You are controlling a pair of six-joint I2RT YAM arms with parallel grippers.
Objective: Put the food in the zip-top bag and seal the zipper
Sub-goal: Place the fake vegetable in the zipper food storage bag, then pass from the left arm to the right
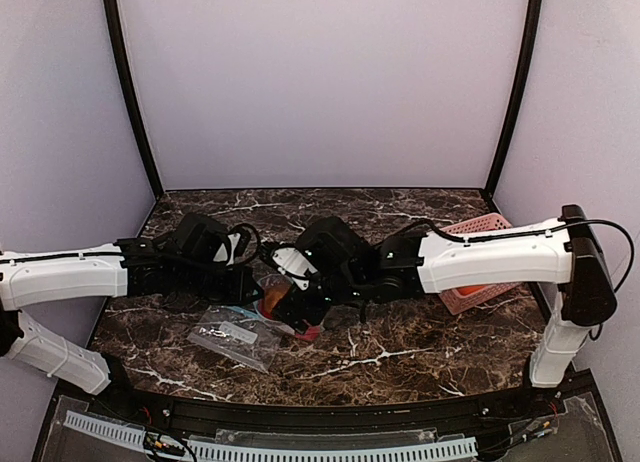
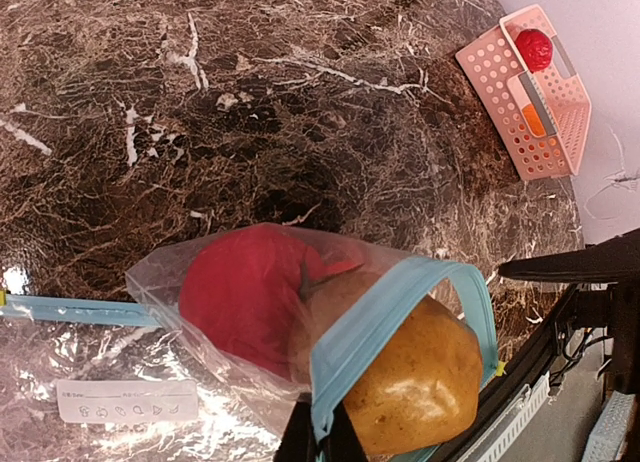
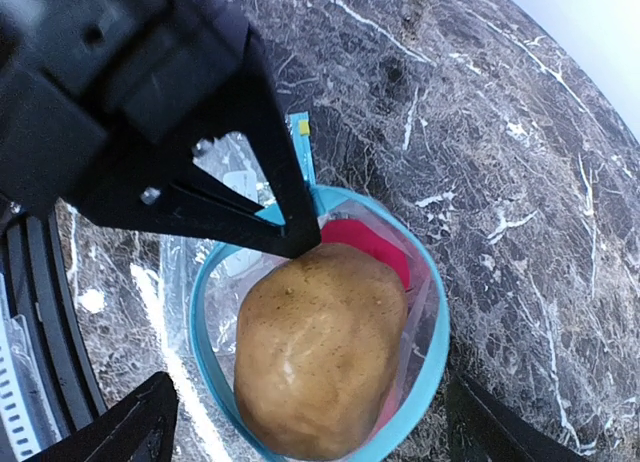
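The zip-top bag [image 2: 160, 282] lies on the marble table with its white label [image 2: 125, 402] facing up. My left gripper [image 2: 322, 434] is shut on the teal zipper [image 2: 370, 327] and holds the mouth open in a ring [image 3: 432, 347]. One red food piece [image 2: 240, 292] sits deep in the bag. The brown-tan piece [image 3: 320, 352] rests in the bag's mouth, half out. My right gripper [image 3: 310, 422] hangs over the mouth, wide open, with a finger on each side of the brown-tan piece. In the top view both grippers meet over the bag [image 1: 235, 332].
The pink slatted basket [image 2: 545, 152] stands at the far right of the table and holds a red piece [image 2: 534, 48] and an orange piece [image 2: 535, 119]. In the top view the right arm [image 1: 490, 262] crosses over the basket [image 1: 482, 225].
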